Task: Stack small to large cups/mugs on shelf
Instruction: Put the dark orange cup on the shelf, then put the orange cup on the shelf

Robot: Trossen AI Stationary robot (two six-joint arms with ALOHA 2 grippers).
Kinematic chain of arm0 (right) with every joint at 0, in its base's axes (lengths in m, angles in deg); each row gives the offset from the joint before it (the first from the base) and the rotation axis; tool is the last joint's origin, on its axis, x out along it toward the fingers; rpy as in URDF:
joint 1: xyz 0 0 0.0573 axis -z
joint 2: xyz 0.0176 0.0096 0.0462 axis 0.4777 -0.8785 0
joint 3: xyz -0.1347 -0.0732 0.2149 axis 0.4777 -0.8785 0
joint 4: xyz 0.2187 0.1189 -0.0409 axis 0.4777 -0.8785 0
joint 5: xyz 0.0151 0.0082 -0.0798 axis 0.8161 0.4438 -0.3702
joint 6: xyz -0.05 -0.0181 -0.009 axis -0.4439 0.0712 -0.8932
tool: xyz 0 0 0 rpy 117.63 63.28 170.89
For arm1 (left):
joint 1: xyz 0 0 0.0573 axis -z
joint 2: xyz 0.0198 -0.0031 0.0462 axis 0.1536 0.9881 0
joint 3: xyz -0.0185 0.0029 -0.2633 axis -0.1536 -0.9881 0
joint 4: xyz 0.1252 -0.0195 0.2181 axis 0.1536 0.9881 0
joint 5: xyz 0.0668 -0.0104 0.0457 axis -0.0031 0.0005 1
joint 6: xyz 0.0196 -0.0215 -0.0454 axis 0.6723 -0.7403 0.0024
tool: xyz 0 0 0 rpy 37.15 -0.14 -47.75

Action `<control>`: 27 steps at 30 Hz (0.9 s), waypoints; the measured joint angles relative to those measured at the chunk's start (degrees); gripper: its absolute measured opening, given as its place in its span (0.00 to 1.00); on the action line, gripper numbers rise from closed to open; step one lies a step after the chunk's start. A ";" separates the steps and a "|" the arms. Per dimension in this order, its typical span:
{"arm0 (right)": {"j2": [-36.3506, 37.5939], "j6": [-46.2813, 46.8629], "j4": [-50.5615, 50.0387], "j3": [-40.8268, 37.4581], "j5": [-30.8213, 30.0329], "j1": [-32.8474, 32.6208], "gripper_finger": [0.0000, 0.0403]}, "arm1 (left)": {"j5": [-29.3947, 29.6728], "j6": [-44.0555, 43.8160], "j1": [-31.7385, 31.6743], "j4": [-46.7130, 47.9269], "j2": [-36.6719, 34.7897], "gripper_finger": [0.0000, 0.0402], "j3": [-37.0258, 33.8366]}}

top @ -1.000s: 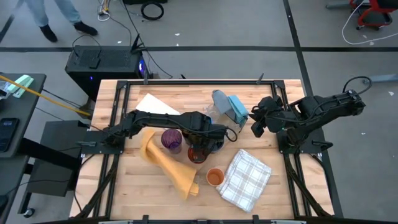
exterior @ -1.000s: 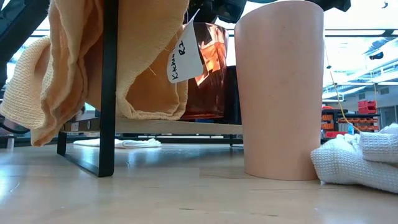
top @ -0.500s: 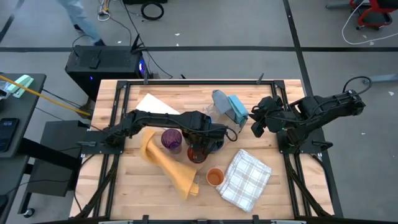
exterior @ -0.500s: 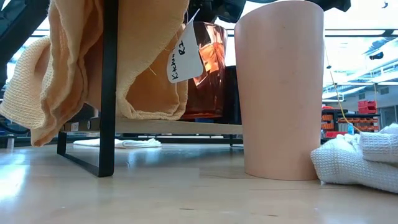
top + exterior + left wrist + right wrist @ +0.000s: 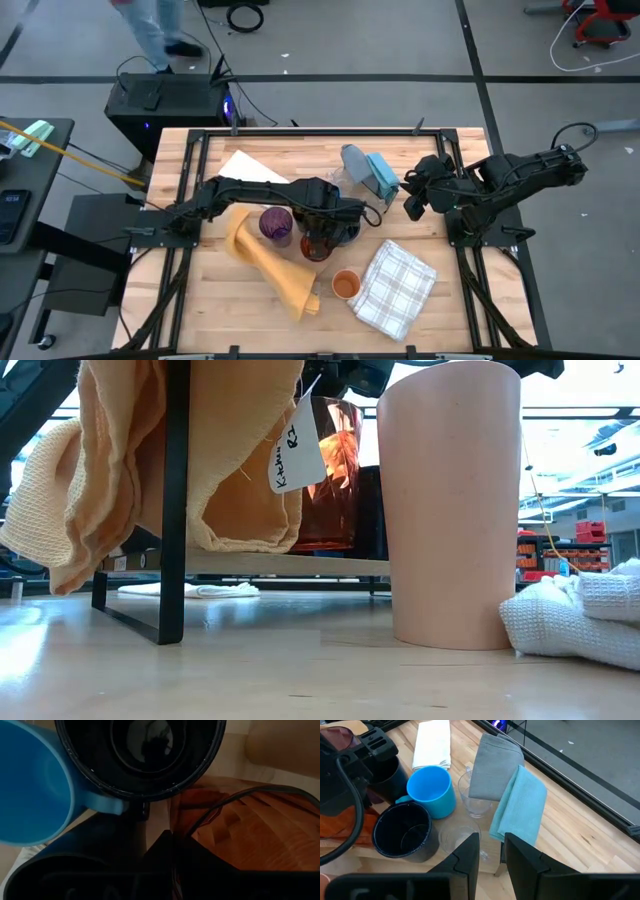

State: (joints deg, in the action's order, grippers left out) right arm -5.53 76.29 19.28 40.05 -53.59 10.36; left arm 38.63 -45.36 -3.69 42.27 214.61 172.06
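Note:
My left gripper (image 5: 322,228) reaches over the table's middle and is shut on a red-tinted cup (image 5: 317,247), which shows in the low view (image 5: 330,470) just above a low wooden shelf board (image 5: 250,563). A dark navy mug (image 5: 402,831), a bright blue mug (image 5: 431,790) and two clear cups (image 5: 472,795) stand just beyond it. A purple cup (image 5: 276,224) stands to its left. An orange cup (image 5: 345,284) stands nearer the front edge. My right gripper (image 5: 492,852) is open and empty at the right. My left gripper holds the red-tinted cup at its upper wall by the rim (image 5: 182,827), coming from above. The gripper's own dark body hides how the fingers sit on it. The cup stands nearly upright, with its base at the shelf board (image 5: 325,548).
A yellow cloth (image 5: 268,262) drapes over the shelf and hangs by its black leg (image 5: 175,500). A checked cloth (image 5: 396,288) lies front right. Blue-grey folded cloths (image 5: 370,170) and a white cloth (image 5: 250,167) lie at the back. A person walks beyond the table (image 5: 160,25).
The red-tinted cup has shifted a little in my left gripper's hold, standing slightly straighter over the shelf board. Both arms stay in place. The person beyond the table has walked on.

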 joint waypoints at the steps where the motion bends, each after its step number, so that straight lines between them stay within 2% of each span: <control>1: 0.00 0.00 0.00 0.00 -0.02 0.00 0.24 | 0.02 0.01 0.00 0.00 0.00 0.04 0.00; 4: 0.00 0.00 0.00 0.00 -0.02 0.00 0.24 | 0.02 0.04 0.00 -0.02 0.00 0.04 0.00; 13: 0.00 0.84 0.00 0.00 0.02 0.00 0.24 | 0.02 0.00 0.00 -0.06 0.00 0.15 0.00; 27: 0.00 0.85 0.00 0.00 0.67 0.00 0.24 | 0.02 -0.02 0.00 -0.01 0.00 0.23 0.00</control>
State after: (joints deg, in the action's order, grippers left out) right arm -5.53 77.14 19.28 40.05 -52.92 10.36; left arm 38.64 -45.38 -3.69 42.26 214.61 172.06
